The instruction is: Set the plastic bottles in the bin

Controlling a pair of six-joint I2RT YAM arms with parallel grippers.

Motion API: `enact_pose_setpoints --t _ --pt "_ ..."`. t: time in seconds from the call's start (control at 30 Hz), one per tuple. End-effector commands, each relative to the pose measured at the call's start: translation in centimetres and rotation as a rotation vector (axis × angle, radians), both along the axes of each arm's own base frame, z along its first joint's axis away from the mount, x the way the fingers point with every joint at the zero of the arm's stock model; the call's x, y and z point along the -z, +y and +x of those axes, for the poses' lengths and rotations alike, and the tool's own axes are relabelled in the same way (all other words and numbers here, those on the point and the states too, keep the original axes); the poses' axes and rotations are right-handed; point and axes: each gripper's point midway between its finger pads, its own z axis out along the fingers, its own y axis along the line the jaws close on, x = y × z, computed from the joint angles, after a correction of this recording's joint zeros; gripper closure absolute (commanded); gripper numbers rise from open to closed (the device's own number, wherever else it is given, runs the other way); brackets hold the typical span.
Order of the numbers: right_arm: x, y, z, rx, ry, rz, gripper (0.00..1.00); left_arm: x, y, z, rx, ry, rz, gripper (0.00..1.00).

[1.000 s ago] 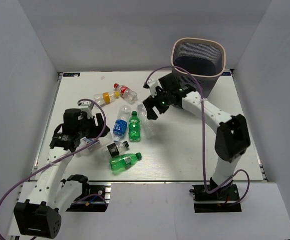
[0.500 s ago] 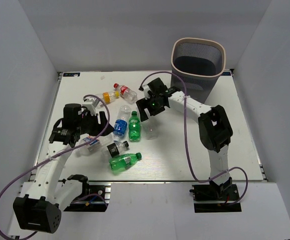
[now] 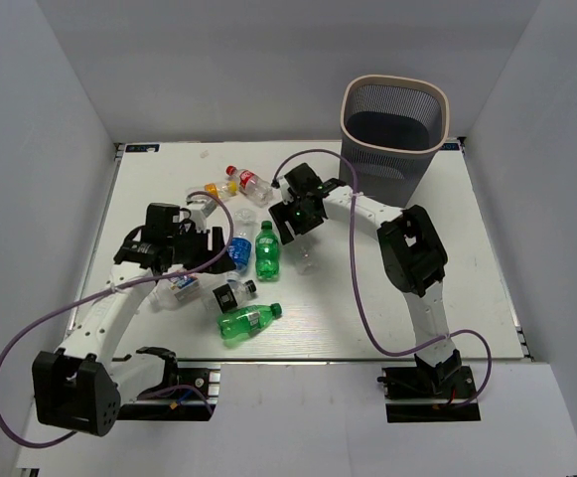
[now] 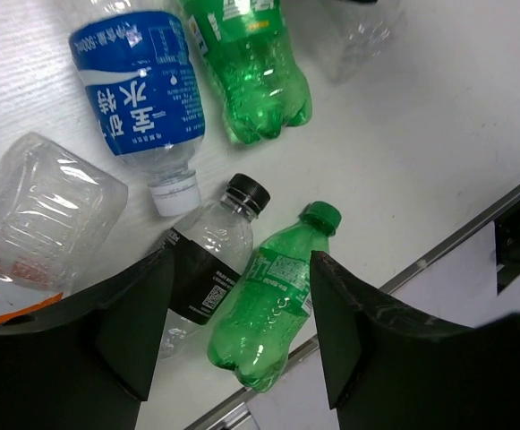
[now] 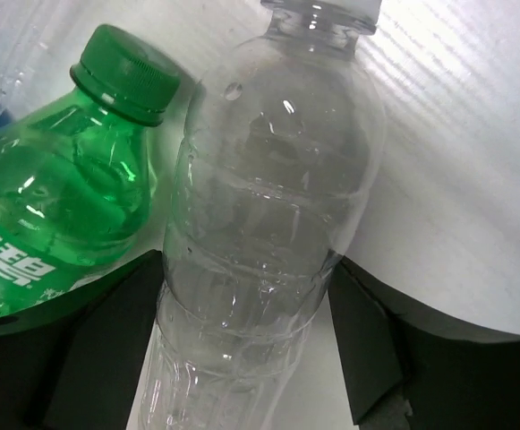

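Note:
Several plastic bottles lie left of centre on the white table. My right gripper (image 3: pixel 296 221) is low over a clear bottle (image 5: pixel 268 224), open, one finger on each side of its body (image 3: pixel 299 254). A green bottle (image 5: pixel 54 206) lies right beside it (image 3: pixel 266 250). My left gripper (image 3: pixel 212 250) is open and empty above the black-label bottle (image 4: pixel 201 269) and a second green bottle (image 4: pixel 268 309). The blue-label bottle (image 4: pixel 143 90) and a crumpled clear bottle (image 4: pixel 36 224) lie nearby. The dark mesh bin (image 3: pixel 394 129) stands at the back right.
A yellow-capped bottle (image 3: pixel 214 191) and a red-label bottle (image 3: pixel 251 185) lie at the back of the group. The table's near edge (image 4: pixel 439 255) with its metal rail runs close to the front green bottle (image 3: pixel 248 320). White walls enclose the table.
My right gripper has moved left and down from near the bin onto the clear bottle. My left gripper has swung right toward the bottle cluster.

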Motion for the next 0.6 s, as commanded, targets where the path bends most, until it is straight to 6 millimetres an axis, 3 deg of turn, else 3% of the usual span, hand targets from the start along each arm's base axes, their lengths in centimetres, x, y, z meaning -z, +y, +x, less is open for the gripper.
enact_pose_setpoints --t 0.0,0.3,0.37,0.4,0.47,0.5,0.57 --pt "0.5 -0.3 1.3 0.008 -0.059 -0.023 0.26 -0.6 -0.5 0.3 0.057 -0.021 0.029 0.28" --pt "1.8 -0.7 0.3 -0.11 -0.04 -0.047 0.6 1.1 -1.4 0.5 0.123 0.048 0.118 0.26" --pt "1.8 -0.9 0.0 -0.123 -0.026 -0.048 0.73 1.1 -1.8 0.7 0.135 0.049 0.119 0.26" --pt "0.4 -1.2 0.2 -0.118 -0.048 -0.037 0.82 1.1 -2.1 0.9 0.142 0.05 0.128 0.23" --pt "-0.3 -1.2 0.1 -0.138 -0.058 -0.023 0.84 1.0 -2.3 0.9 0.14 0.056 0.136 0.23" --pt "-2.9 -1.2 0.4 -0.153 -0.092 0.012 0.87 0.9 -2.6 1.1 0.146 0.051 0.144 0.23" --pt "-6.0 -0.8 1.1 -0.163 -0.142 0.061 0.91 0.5 -2.9 1.2 0.149 0.045 0.138 0.23"
